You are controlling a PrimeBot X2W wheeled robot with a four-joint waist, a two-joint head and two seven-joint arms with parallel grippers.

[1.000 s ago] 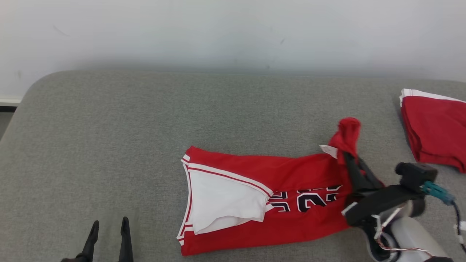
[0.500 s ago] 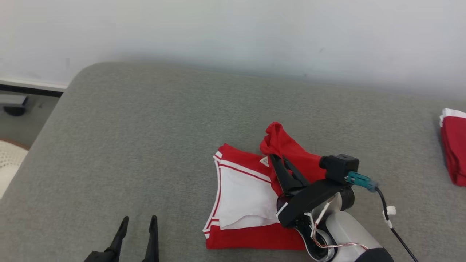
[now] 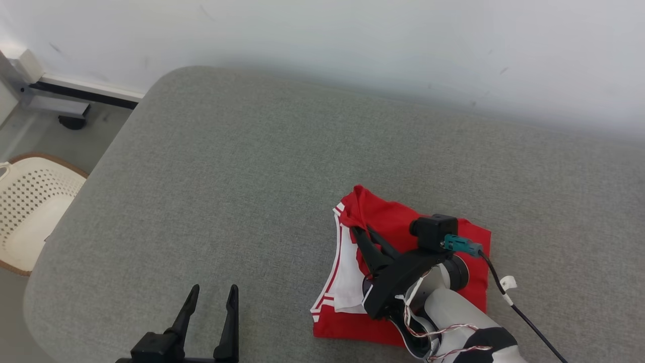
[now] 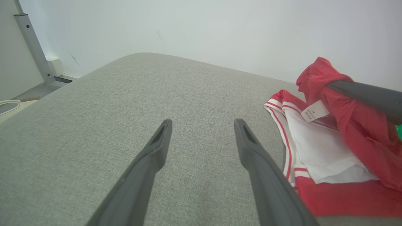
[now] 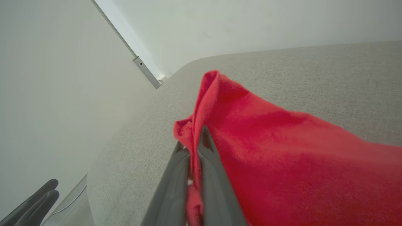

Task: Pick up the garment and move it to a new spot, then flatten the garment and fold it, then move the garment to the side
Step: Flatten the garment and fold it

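Right tool (image 3: 363,230) pinching raised garment (image 3: 395,218)

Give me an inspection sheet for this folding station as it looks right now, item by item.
Surface: grey fabric pad, smooth.
Job's things: red jersey with white trim, partly folded, lying on the pad.
Clutter: nothing seen.
Grippers: left gripper open over bare pad; right gripper shut on a raised red fold of the jersey.
Cables: black cable with teal connector at the right wrist camera; red-white wires along the forearm.
Surroundings: white wall; perforated white basket and metal frame, left.
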